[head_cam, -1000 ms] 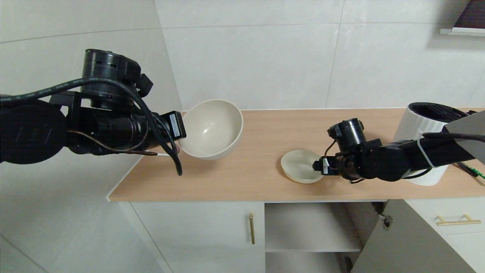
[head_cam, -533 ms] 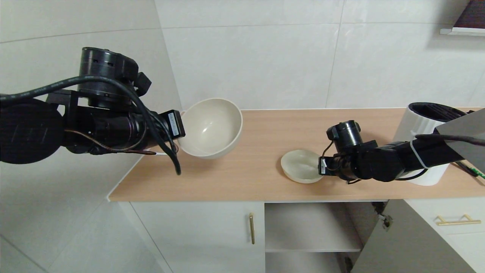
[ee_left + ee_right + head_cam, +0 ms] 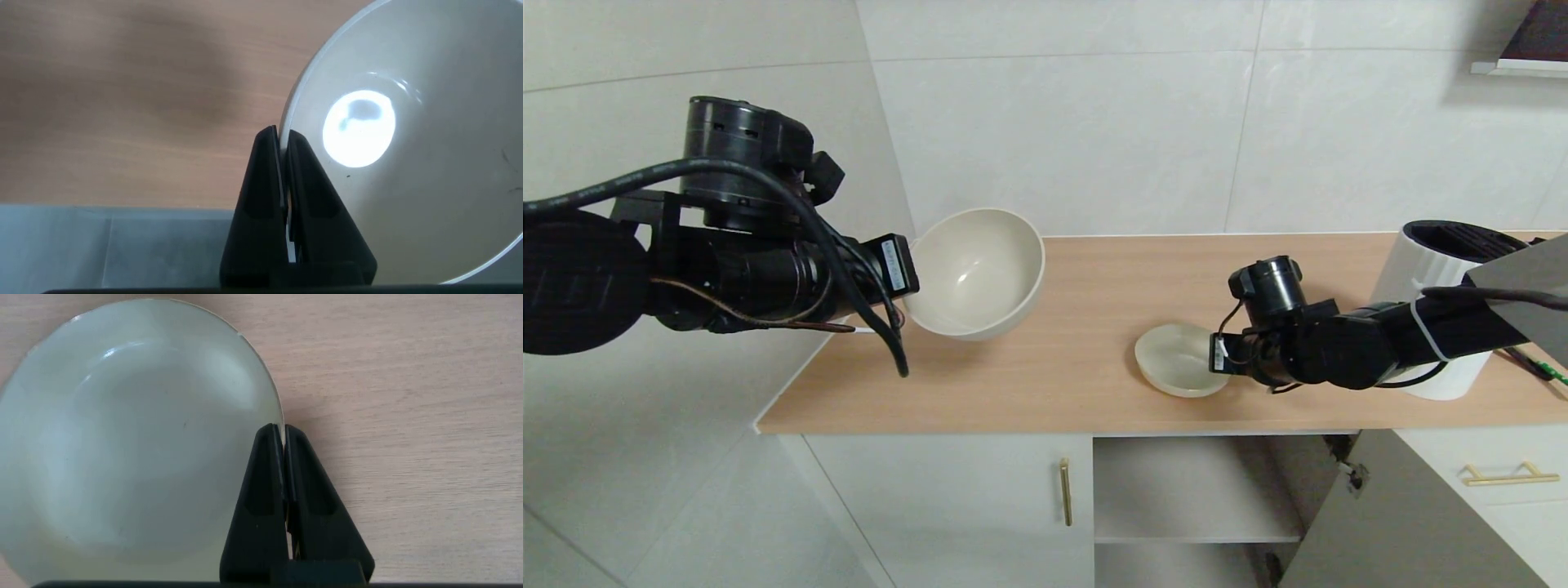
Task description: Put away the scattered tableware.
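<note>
Two rims pinched: left hand (image 3: 283,137) holds bowl (image 3: 977,273), right hand (image 3: 284,433) dish (image 3: 1176,360).

Head view: bright, even, diffuse room light from above. Wall tiles (image 3: 1094,122) pale, no hot spots. Soft grey shadow in the upper right corner below a ledge (image 3: 1515,69). Large bowl (image 3: 976,273) carries one small glint inside, with a faint soft shadow under it on the countertop (image 3: 1086,327). Open cabinet bay (image 3: 1188,490), bottom centre, is dimmer.

Left wrist view: blown-out round glare inside the bowl, broad soft shadow on the wood. Left gripper (image 3: 283,139), pinched on the rim, is a flat black silhouette.

Right wrist view: small dish (image 3: 139,441) evenly lit, thin glints. Right gripper (image 3: 283,433), nipped on its rim, is equally black.
</note>
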You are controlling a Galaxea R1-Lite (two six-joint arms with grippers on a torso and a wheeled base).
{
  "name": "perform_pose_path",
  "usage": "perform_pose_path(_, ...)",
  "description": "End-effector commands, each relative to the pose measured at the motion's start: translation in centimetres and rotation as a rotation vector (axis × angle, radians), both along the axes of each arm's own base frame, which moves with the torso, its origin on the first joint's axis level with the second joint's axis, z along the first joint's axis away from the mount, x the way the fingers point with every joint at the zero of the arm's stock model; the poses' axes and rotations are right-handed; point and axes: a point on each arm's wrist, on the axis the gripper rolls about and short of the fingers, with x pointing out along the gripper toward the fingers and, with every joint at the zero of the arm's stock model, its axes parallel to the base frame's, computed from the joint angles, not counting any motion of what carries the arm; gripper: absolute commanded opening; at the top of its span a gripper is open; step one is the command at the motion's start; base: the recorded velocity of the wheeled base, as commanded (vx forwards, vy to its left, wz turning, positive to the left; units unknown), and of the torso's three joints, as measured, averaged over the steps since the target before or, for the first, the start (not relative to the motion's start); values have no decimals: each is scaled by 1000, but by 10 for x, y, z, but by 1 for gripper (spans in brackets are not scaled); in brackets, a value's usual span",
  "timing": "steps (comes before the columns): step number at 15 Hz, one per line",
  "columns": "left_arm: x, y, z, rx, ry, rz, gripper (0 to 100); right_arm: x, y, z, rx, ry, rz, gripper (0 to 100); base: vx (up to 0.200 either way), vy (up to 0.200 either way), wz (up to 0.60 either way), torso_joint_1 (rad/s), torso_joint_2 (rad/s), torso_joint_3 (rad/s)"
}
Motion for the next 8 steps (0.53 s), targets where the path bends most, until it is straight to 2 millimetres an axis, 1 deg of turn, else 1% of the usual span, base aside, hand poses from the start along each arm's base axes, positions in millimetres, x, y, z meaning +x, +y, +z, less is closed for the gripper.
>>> perform_pose_path(1,-1,1,1,-1,-3,2,0,-6,-2,16,18,-34,-2,0,0,0,0,0,0,0)
perform_pose_path(2,-2,1,2,-2,-6,2,0,-7,-3,19,22,-40,-3,0,0,0,0,0,0,0)
perform_pose_path(3,-6,2,3,0,-8,-3,0,-20,-7,42,43,-80,1,0,0,0,0,0,0,0)
perform_pose_path(4,-10,2,1,7,0,-9,0,-32,-9,59,64,-114,8,0,0,0,0,0,0,0)
perform_pose_path(6,-18,-2,-3,11,13,-30,0,-65,-8,92,118,-132,66,0,0,0,0,0,0,0)
perform_pose_path(7,-20,-2,-4,13,15,-33,0,-81,-10,102,122,-114,91,0,0,0,0,0,0,0)
perform_pose_path(8,-22,-2,-4,14,18,-36,0,-91,-11,108,132,-101,104,0,0,0,0,0,0,0)
